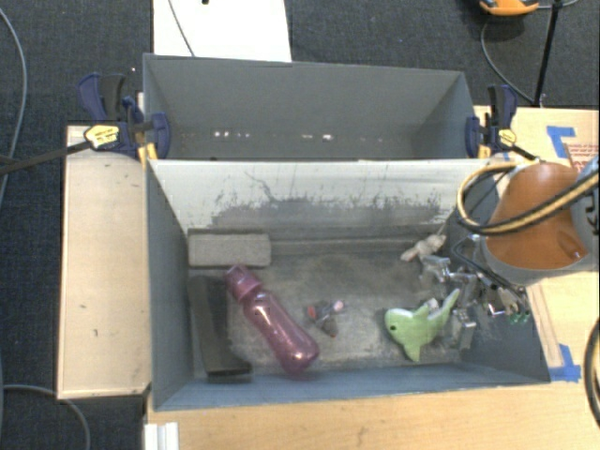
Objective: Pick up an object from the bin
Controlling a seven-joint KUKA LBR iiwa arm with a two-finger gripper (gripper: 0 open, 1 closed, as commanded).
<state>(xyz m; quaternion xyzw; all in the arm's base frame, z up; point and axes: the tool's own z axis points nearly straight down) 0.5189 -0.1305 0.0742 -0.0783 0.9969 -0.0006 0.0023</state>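
Green toy: floppy, leaf-like, flat on bin floor; likely target, nearest to tool.

- Far left of toy: dark block lengthwise along wall. Grey foam block up-left, against far slope.
- Left of toy: purple bottle on its side, slanted, well apart.
- Just left of toy: small loose bits, apart from it.
- Above toy: pale scrap at foot of slope.
- Right of toy: tool low at toy's raised tip, touching or just beside it. Spread or pressed together: cannot tell. No grip confirmed.
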